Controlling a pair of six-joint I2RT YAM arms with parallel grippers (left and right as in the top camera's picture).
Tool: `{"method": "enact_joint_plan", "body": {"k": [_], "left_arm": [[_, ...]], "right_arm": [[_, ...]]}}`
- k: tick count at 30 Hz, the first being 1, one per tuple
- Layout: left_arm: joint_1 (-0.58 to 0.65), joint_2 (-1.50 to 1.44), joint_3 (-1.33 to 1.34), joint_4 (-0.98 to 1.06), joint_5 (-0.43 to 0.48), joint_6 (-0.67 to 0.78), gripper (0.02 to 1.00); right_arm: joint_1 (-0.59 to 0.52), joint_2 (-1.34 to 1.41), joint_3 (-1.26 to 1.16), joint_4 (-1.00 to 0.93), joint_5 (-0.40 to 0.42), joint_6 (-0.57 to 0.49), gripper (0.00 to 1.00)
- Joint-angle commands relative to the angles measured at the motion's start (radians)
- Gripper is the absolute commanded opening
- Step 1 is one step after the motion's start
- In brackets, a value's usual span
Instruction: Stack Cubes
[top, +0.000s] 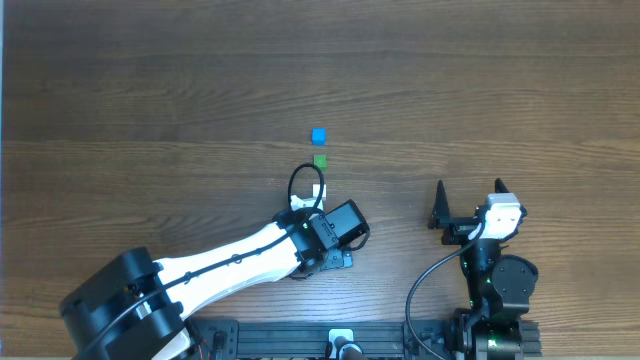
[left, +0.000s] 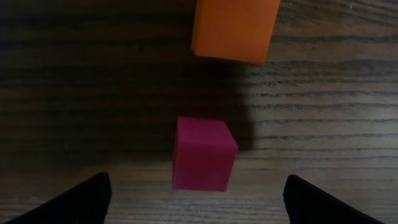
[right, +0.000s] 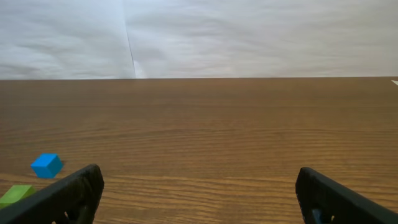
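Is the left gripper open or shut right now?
Open. The left gripper has its fingers wide apart in its wrist view, and the magenta cube sits in the gap, touching neither.

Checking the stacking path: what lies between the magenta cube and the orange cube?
Nothing: only bare, shadowed table separates the magenta cube from the orange cube, as the left wrist view shows.

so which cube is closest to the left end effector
The pink cube, right in front of the left end effector and in line with the gap between its open fingers; the orange cube lies farther on, past it.
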Motion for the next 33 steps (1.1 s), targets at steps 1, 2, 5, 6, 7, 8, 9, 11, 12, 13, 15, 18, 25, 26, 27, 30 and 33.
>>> {"method": "enact_joint_plan", "body": {"k": [1, 2, 5, 6, 7, 8, 9, 11, 12, 13, 15, 18, 25, 26, 27, 30, 33], "left_arm": [[-0.007, 0.019, -0.011, 0.006, -0.024, 0.035, 0.886], [-0.007, 0.02, -0.011, 0.011, -0.023, 0.051, 0.886], [-0.01, 0.03, -0.011, 0.023, -0.027, 0.08, 0.888], [-0.011, 0.033, -0.011, 0.024, -0.031, 0.081, 0.886], [-0.012, 0.04, -0.011, 0.024, -0.032, 0.081, 0.886], [-0.012, 0.044, -0.011, 0.024, -0.034, 0.081, 0.879], [-0.013, 0.049, -0.011, 0.024, -0.034, 0.088, 0.877], [-0.013, 0.053, -0.011, 0.026, -0.035, 0.107, 0.869], [-0.013, 0.054, -0.011, 0.025, -0.039, 0.108, 0.866], [-0.013, 0.054, -0.011, 0.026, -0.046, 0.111, 0.862], [-0.013, 0.055, -0.011, 0.034, -0.046, 0.134, 0.866], [-0.013, 0.055, -0.011, 0.044, -0.05, 0.156, 0.869], [-0.013, 0.055, -0.011, 0.04, -0.064, 0.16, 0.816], [-0.013, 0.055, -0.011, 0.039, -0.064, 0.16, 0.814], [-0.013, 0.055, -0.011, 0.038, -0.065, 0.16, 0.807], [-0.013, 0.055, -0.011, 0.035, -0.068, 0.16, 0.803], [-0.013, 0.055, -0.011, 0.035, -0.068, 0.168, 0.783]], "right_arm": [[0.005, -0.009, -0.007, -0.001, 0.006, -0.001, 0.991], [0.005, -0.009, -0.007, -0.001, 0.006, -0.001, 0.991], [0.005, -0.009, -0.007, -0.001, 0.006, -0.001, 0.991], [0.005, -0.009, -0.007, -0.001, 0.006, -0.001, 0.991], [0.005, -0.009, -0.007, -0.001, 0.006, -0.001, 0.993], [0.005, -0.009, -0.007, -0.001, 0.006, -0.001, 0.991], [0.005, -0.009, -0.007, -0.001, 0.006, -0.001, 0.993], [0.005, -0.009, -0.007, -0.001, 0.006, -0.001, 0.993], [0.005, -0.009, -0.007, -0.001, 0.006, -0.001, 0.991], [0.005, -0.009, -0.007, -0.001, 0.006, -0.001, 0.993], [0.005, -0.009, -0.007, -0.001, 0.006, -0.001, 0.991], [0.005, -0.009, -0.007, -0.001, 0.006, -0.001, 0.993], [0.005, -0.009, -0.007, -0.001, 0.006, -0.001, 0.991], [0.005, -0.009, -0.007, -0.001, 0.006, -0.001, 0.993], [0.005, -0.009, -0.007, -0.001, 0.006, -0.001, 0.993], [0.005, -0.009, -0.007, -0.001, 0.006, -0.001, 0.993], [0.005, -0.009, -0.007, -0.001, 0.006, -0.001, 0.991]]}}
